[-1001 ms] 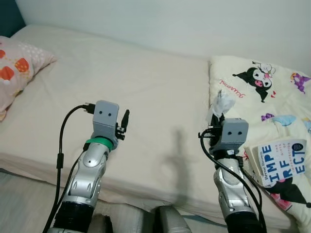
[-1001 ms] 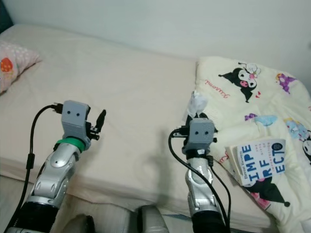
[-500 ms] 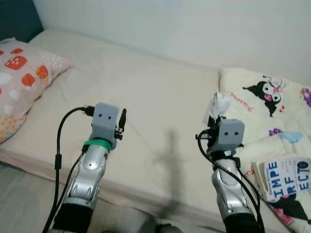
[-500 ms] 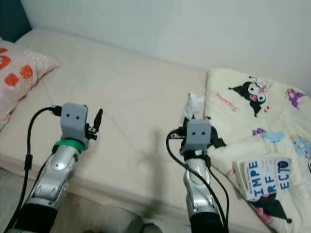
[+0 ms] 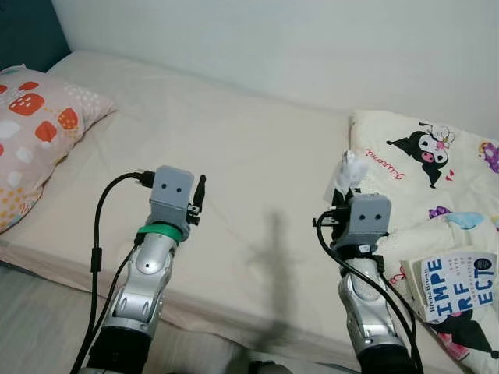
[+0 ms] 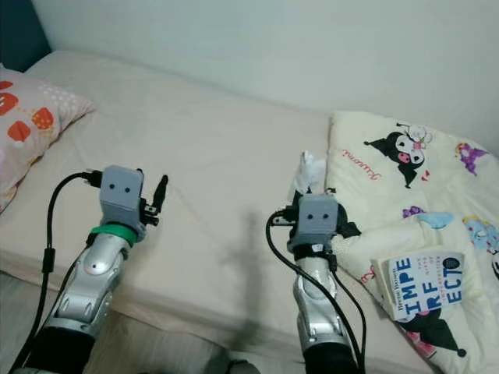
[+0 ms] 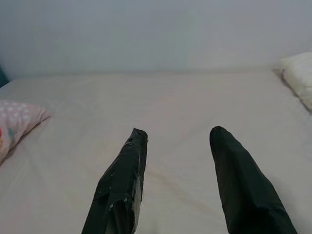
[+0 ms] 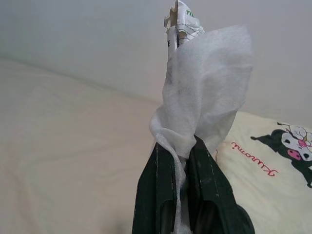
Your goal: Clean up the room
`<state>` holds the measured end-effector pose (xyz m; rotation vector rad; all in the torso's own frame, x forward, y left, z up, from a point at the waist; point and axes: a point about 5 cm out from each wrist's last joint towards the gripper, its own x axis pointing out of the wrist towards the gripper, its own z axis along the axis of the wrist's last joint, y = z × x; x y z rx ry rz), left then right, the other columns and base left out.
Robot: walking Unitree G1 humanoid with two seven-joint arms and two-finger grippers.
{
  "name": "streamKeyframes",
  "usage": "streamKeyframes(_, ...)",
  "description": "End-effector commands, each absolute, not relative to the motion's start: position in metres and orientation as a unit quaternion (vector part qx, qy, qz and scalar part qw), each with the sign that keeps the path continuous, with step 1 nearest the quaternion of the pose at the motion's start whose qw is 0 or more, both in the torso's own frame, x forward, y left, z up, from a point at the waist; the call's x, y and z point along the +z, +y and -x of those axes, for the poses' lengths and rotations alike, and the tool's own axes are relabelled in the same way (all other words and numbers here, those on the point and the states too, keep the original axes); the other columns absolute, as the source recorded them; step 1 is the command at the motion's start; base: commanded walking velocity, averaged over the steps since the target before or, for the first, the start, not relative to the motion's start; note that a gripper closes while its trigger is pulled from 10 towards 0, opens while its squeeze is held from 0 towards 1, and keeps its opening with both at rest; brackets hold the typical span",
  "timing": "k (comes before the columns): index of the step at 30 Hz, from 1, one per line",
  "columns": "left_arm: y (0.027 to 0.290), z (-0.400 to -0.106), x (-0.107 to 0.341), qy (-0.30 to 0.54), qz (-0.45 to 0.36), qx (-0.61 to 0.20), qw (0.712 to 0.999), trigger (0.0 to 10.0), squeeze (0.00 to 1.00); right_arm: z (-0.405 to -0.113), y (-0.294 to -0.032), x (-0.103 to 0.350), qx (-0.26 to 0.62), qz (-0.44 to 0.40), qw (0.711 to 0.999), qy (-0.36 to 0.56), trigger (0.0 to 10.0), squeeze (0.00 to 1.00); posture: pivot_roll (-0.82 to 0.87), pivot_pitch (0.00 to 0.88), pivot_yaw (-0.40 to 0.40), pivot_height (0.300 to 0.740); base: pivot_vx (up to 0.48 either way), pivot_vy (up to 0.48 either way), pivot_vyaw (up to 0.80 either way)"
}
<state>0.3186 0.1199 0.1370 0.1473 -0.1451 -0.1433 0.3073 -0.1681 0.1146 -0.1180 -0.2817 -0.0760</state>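
The right gripper [image 8: 181, 156] has its fingers [image 8: 158, 195] pinched tight on a crumpled white tissue [image 8: 204, 92], with what looks like a scrap of printed wrapper caught in with it and poking out past the tip. The tissue's long axis runs straight on from the fingers, standing up toward twelve o'clock from the wrist, so it is already in hand and not lying on anything. In the head view that arm sits at about four o'clock, its load [image 5: 348, 169] held above the bed [image 5: 234, 156] right at the edge of the cartoon-print blanket [image 5: 437, 164]. The left gripper [image 7: 175, 141] hovers at about eight o'clock, fingers spread wide and holding nothing, pointing across bare mattress toward the far wall. So the coming move probably turns not on reaching but on carrying: the tissue needs a bin, and none can be made out here, which suggests the robot must turn away from the bed. Among what remains, the book [image 5: 452, 284] lies on the blanket at four o'clock, just beside the right arm and well apart from the left, though only the left is free. The patterned pillow [image 5: 39, 125] rests at ten o'clock.
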Motion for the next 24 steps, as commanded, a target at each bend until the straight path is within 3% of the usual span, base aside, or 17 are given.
streamKeyframes(1, 0.1183, -0.3156, 0.1274, -0.057, -0.074, -0.079, 0.993, 10.0, 0.00, -0.3040, -0.1689, 0.1106, -0.040, 0.056, 0.989, -0.134, 10.0, 0.00, -0.11, 0.038, -0.016, 0.740, 0.000, 0.000, 0.00)
streamKeyframes(24, 0.1169, -0.3158, 0.1299, -0.064, -0.078, -0.085, 0.991, 10.0, 0.00, -0.3052, -0.1657, 0.1138, -0.037, 0.059, 0.987, -0.143, 10.0, 0.00, -0.11, 0.030, -0.009, 0.740, -0.331, 0.000, 0.00)
